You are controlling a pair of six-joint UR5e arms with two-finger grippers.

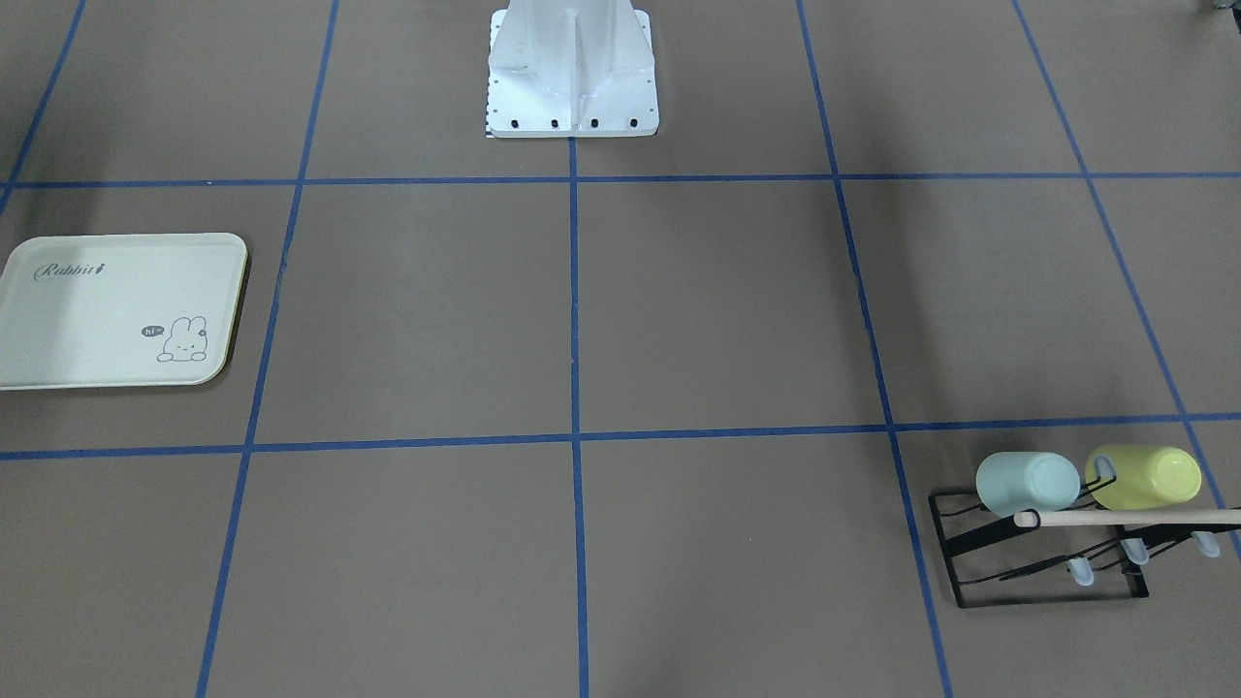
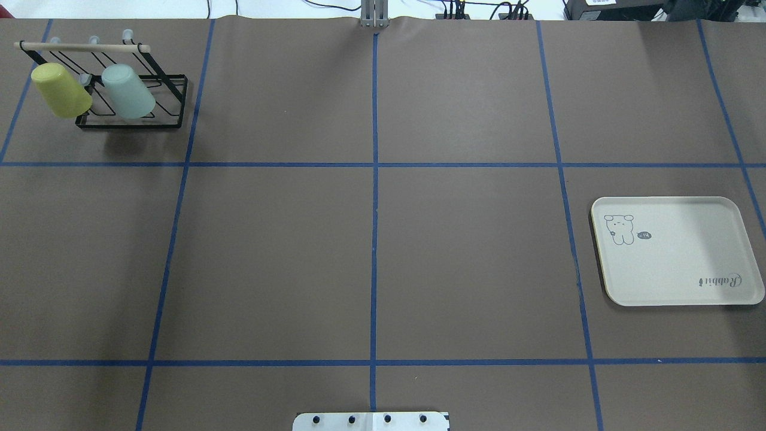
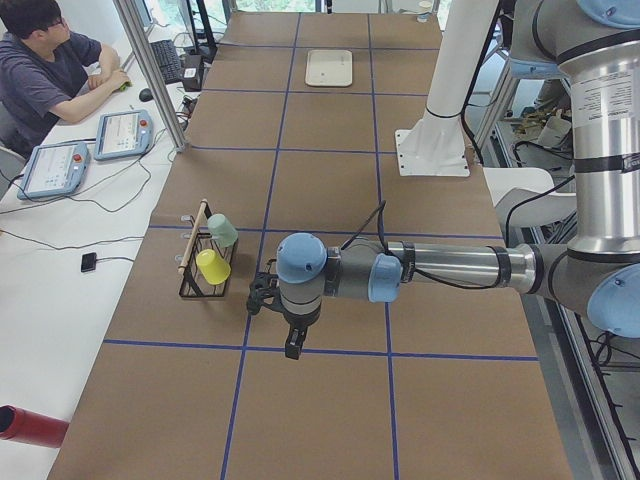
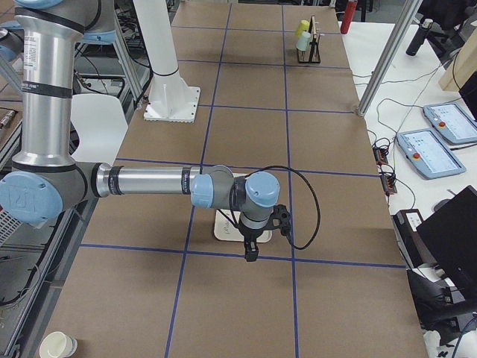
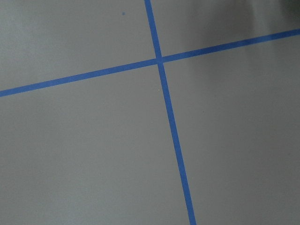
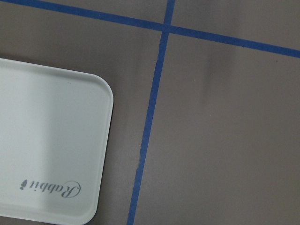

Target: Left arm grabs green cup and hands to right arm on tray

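Green cup: The green cup is hung on a black wire rack, tilted with its mouth over a prong. It is kept there to drain, so it is probably best drawn off along the prong rather than lifted straight up.
Neighbour: A yellow-green cup is hung just beside it on the same rack, under a wooden dowel. The two are close enough that a wide approach risks a knock.
Rack position: The rack is set at the far corner of the surface on the robot's left, which is judged to be why the left arm is given the grab.
Left arm: The left arm is held high over the surface near the rack, not touching it. Its fingers are pointed downward. Whether they are apart or together cannot be told, since they are shown only in a side view.
Tray: The tray is laid flat on the robot's right, well apart from the rack, with nothing on it. A hand-over is therefore called for.
Right arm: The right arm is held over the tray's edge, and its fingers are aimed down. Their state cannot be told either.
Progress: Nothing is grasped yet, and the reach to the cup is judged to be the step in hand.
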